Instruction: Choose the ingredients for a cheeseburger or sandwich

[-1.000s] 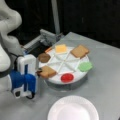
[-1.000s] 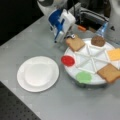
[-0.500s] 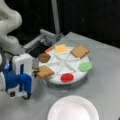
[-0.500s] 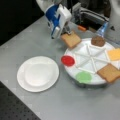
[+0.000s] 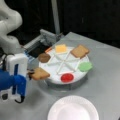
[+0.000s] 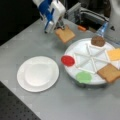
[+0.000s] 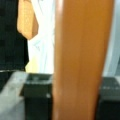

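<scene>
My blue and white gripper point(image 5: 31, 74) point(image 6: 60, 28) is shut on the edge of a brown toast square point(image 5: 40, 73) point(image 6: 65, 34), held flat in the air just off the rim of the white divided tray point(image 5: 65, 62) point(image 6: 86, 53). In the wrist view the toast point(image 7: 80, 60) fills the middle between the dark pads point(image 7: 37, 100). In the tray's sections lie the dark round patty point(image 5: 44, 57) point(image 6: 98, 40), the yellow cheese square point(image 5: 60, 48) point(image 6: 114, 54) and another toast square point(image 5: 79, 51) point(image 6: 109, 72).
A green lettuce-like piece point(image 5: 85, 66) point(image 6: 83, 77) and a red disc point(image 5: 67, 77) point(image 6: 67, 60) also lie in the tray. A white paper plate point(image 5: 73, 108) point(image 6: 38, 73) lies bare on the grey table. A grey metal fixture point(image 5: 47, 37) point(image 6: 87, 13) stands behind the tray.
The gripper has carried the toast square a little outward from the tray, toward the table's edge.
</scene>
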Available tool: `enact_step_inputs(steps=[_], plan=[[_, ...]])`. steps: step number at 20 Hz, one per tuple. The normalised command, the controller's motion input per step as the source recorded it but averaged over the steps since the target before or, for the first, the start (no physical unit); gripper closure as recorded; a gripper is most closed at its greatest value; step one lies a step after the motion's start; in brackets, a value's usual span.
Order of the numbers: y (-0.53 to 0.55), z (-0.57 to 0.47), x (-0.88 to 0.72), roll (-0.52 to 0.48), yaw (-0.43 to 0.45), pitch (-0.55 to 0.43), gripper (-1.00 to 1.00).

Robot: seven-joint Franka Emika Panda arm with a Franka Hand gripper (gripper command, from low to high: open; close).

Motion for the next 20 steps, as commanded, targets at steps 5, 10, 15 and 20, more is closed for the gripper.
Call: enact_step_inputs(steps=[5, 10, 15, 20], plan=[[-0.29, 0.05, 0.44, -0.087, 0.437, 0.177, 1.00], [-0.41, -0.07, 0.66, -0.057, 0.464, 0.160, 1.00], [-0.53, -0.10, 0.77, -0.117, 0.446, 0.184, 1.00], [-0.46, -0.01, 0.69, -0.116, 0.396, 0.200, 1.00]])
